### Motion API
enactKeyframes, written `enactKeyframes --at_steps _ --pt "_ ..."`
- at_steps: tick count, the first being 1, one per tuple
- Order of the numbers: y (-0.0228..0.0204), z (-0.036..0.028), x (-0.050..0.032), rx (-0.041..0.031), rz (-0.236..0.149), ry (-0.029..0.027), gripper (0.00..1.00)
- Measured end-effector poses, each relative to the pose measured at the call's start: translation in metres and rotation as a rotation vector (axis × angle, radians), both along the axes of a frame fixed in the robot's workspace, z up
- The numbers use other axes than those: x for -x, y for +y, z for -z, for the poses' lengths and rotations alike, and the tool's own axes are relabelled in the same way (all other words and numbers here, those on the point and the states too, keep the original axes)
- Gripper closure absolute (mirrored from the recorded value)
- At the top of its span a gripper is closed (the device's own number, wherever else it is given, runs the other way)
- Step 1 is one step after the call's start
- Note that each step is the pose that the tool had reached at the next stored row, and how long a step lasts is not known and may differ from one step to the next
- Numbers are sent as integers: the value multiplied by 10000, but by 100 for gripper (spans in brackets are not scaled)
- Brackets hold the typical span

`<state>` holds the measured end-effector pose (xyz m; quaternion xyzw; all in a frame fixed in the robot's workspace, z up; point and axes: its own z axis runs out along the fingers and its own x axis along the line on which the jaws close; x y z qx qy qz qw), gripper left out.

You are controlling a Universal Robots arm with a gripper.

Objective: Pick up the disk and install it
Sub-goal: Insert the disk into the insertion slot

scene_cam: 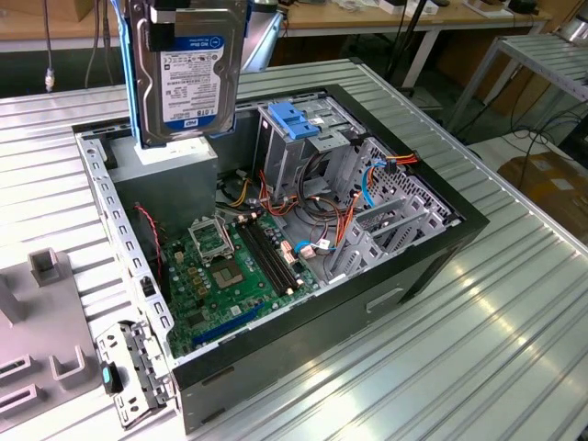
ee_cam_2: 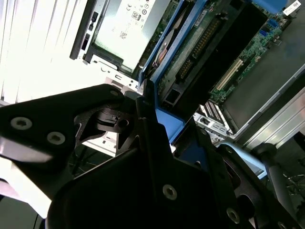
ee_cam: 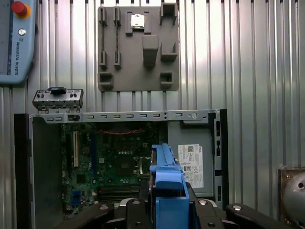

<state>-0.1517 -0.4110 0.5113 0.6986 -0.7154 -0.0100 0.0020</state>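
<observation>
The disk [scene_cam: 188, 78], a silver hard drive with a white and blue label and blue side rails, hangs upright in the air over the back corner of the open computer case [scene_cam: 432, 266], at the exterior view's left. My gripper [scene_cam: 188, 13] is shut on its upper end. In the first wrist view the disk's blue rail [ee_cam: 167, 183] sticks out between the black fingers [ee_cam: 209, 212], above the motherboard. In the second wrist view the blue rail [ee_cam_2: 164, 121] sits clamped between the black fingers [ee_cam_2: 109, 121].
Inside the case stand a metal drive cage with a blue handle [scene_cam: 294, 119], a grey power supply box [scene_cam: 170, 188] directly below the disk, the motherboard [scene_cam: 220, 276] and loose cables [scene_cam: 322, 220]. A grey fixture plate [ee_cam: 138, 47], a small bracket [scene_cam: 129, 372] and a teach pendant [ee_cam: 14, 43] lie on the ribbed table.
</observation>
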Motion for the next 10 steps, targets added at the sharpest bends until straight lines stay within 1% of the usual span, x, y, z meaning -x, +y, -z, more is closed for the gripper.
enactKeyframes --at_steps 5,7,10 --pt "-44 0 0 0 0 0 63" --pt "-72 0 0 -1 1 0 63" --pt "-92 0 0 -1 0 0 63"
